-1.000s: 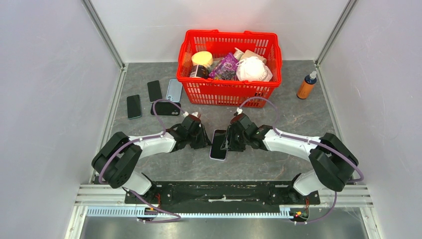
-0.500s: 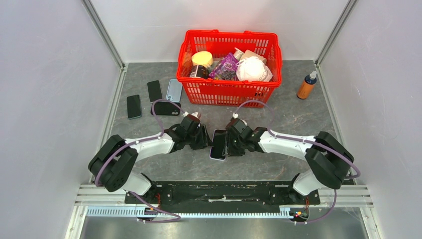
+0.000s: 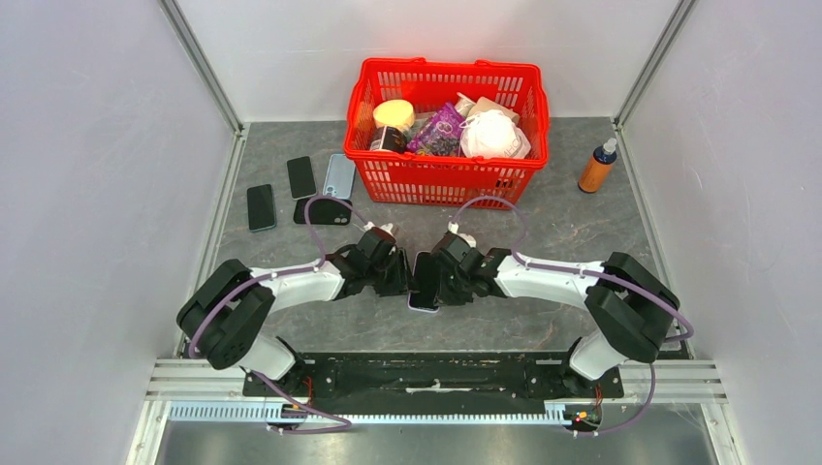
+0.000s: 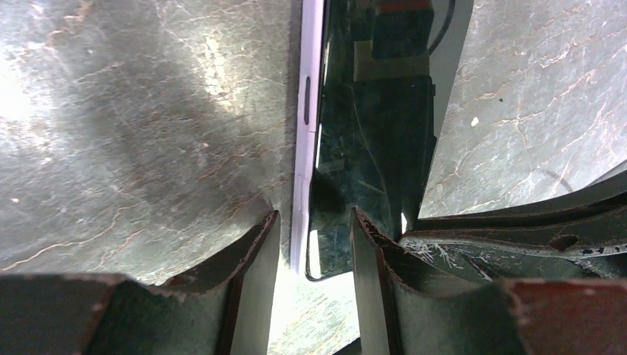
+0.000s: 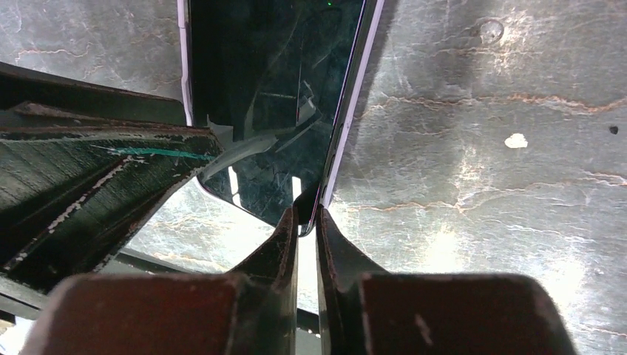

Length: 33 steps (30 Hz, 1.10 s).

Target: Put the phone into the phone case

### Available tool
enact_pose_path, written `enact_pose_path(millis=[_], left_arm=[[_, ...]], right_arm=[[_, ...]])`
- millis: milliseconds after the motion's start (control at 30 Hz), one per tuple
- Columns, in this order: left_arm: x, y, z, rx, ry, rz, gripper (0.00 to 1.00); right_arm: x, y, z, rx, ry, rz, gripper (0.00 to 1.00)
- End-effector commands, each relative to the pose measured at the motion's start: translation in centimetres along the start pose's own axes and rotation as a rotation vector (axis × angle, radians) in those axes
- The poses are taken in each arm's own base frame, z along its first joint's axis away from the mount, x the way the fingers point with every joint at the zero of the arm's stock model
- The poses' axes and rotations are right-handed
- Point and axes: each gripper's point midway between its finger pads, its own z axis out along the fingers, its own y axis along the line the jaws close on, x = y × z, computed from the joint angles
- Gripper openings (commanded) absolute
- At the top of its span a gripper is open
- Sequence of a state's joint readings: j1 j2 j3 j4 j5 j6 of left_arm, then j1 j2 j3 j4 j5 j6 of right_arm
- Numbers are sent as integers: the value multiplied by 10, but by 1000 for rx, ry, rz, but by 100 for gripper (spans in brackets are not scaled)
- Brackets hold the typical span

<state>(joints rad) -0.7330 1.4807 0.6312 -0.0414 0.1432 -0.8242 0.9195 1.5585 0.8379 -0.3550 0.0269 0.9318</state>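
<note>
From above, the phone (image 3: 423,302) is partly hidden; both wrist views crop its far end.

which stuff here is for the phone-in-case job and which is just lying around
For the job: dark glass-fronted phone, lilac phone case, left gripper, right gripper.

Lying about: red plastic basket with its goods, orange bottle with whitish cap, four flat spare phones or cases at far left.

No lettering legible (basket (image 3: 447,180) packets too small); none elsewhere.
</note>
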Motion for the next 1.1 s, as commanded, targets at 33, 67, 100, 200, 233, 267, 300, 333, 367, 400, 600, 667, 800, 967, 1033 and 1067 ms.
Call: enact_pose_path(millis=[33, 67, 100, 200, 233, 267, 300, 333, 367, 400, 600, 667, 800, 967, 1033, 1067], left_arm=[[6, 0, 9, -18, 19, 49, 45], [6, 1, 9, -26, 19, 51, 44], [7, 2, 10, -33, 19, 53, 44], [7, 4, 11, -44, 13, 49, 43], [6, 4, 11, -48, 9, 48, 42], [6, 6, 11, -56, 10, 48, 42], [5, 7, 11, -65, 5, 48, 42], [4, 9, 12, -78, 4, 49, 42], [3, 10, 12, -88, 1, 55, 42], [2, 11, 12, -97, -2, 59, 42], [0, 16, 15, -127, -5, 70, 42], [-1, 17, 16, -132, -3, 74, 42], [-3, 15, 16, -133, -9, 80, 42], [-7, 16, 15, -144, -16, 93, 42], [-6, 15, 16, -142, -13, 97, 42], [-6, 15, 16, -139, -13, 97, 42]], right_arm=[[4, -10, 18, 82, -17, -27, 3], [7, -11, 20, 90, -13, -30, 1], [9, -12, 22, 99, -10, -34, 0], [18, -17, 28, 134, -3, -51, 0], [23, -19, 31, 150, 2, -61, 0], [27, -22, 33, 168, 4, -68, 0], [32, -24, 36, 187, 9, -77, 0], [37, -28, 38, 208, 14, -82, 0], [42, -31, 40, 227, 18, -88, 0], [46, -35, 42, 245, 22, -91, 0], [72, -58, 51, 364, 52, -124, 0], [81, -65, 54, 394, 66, -124, 0], [101, -75, 61, 439, 94, -119, 0], [125, -87, 66, 488, 123, -98, 0], [128, -93, 65, 495, 124, -77, 0], [127, -93, 63, 491, 111, -66, 0]])
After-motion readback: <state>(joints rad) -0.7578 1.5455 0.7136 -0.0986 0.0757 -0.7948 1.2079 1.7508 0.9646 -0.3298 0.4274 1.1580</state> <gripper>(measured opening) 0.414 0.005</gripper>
